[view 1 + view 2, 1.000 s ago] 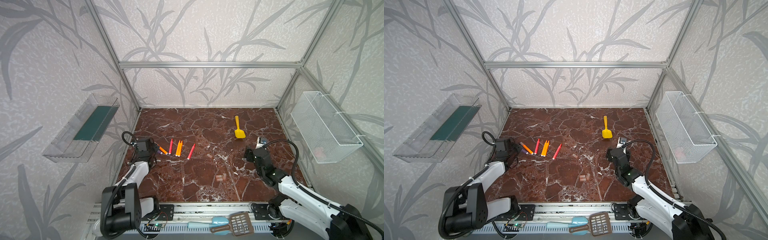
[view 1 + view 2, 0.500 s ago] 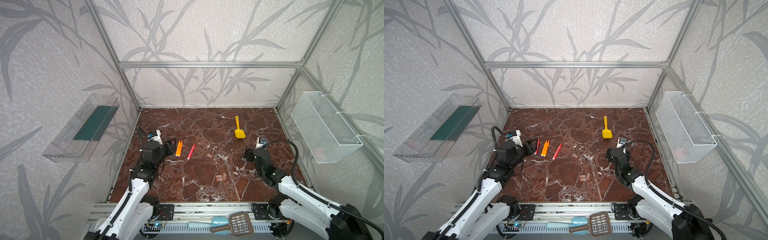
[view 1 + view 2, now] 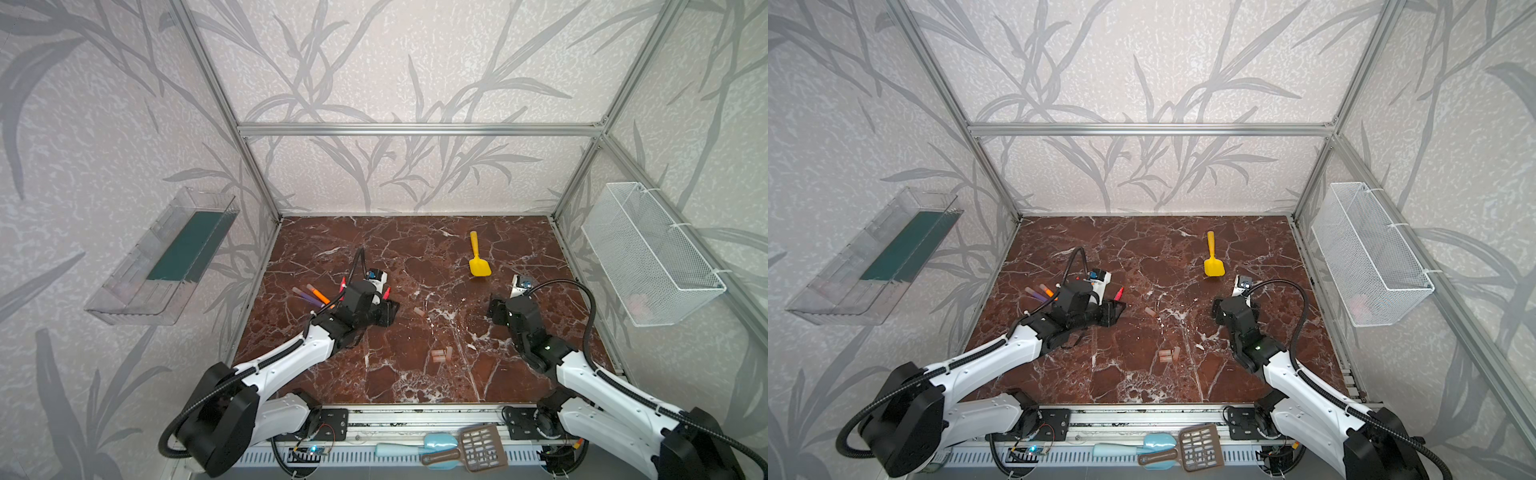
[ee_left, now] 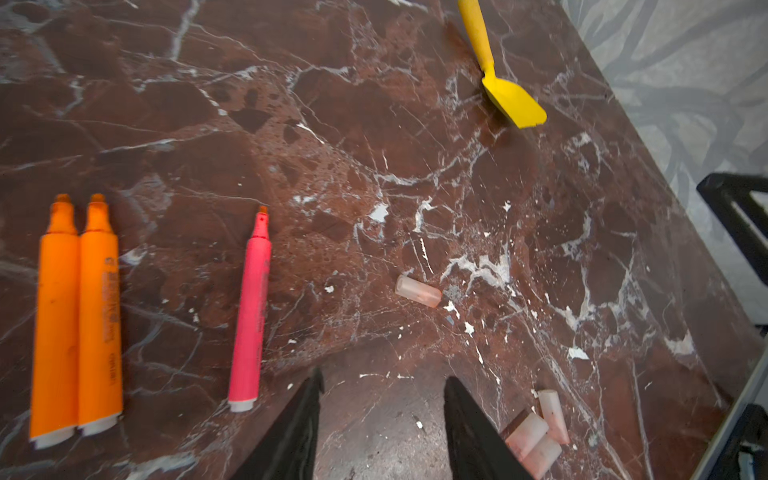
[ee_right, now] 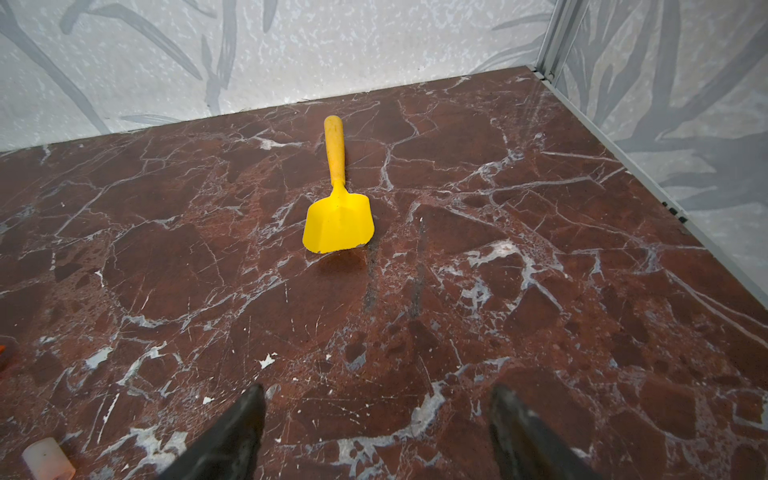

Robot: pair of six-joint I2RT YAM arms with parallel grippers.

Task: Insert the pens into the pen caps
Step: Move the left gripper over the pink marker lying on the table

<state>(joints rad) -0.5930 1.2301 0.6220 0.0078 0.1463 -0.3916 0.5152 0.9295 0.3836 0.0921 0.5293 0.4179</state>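
In the left wrist view two orange pens (image 4: 58, 320) (image 4: 99, 316) lie side by side, and a pink-red pen (image 4: 251, 316) lies apart from them, all uncapped. My left gripper (image 4: 382, 380) hangs open and empty above bare floor beside the pink-red pen. One pen cap (image 4: 417, 291) lies ahead of it, and three more caps (image 4: 528, 432) sit close together by one finger. In a top view a purple pen (image 3: 305, 297) and an orange pen (image 3: 319, 294) lie to the left of my left gripper (image 3: 386, 311). My right gripper (image 5: 378, 395) is open and empty.
A yellow toy shovel (image 3: 478, 266) lies towards the back right, ahead of my right gripper (image 3: 496, 309). A white wire basket (image 3: 648, 257) hangs on the right wall and a clear tray (image 3: 166, 257) on the left wall. Scoops (image 3: 457, 449) lie on the front rail.
My left arm has swung from the floor's left edge towards the middle and now reaches over the row of pens. The right arm has not moved.
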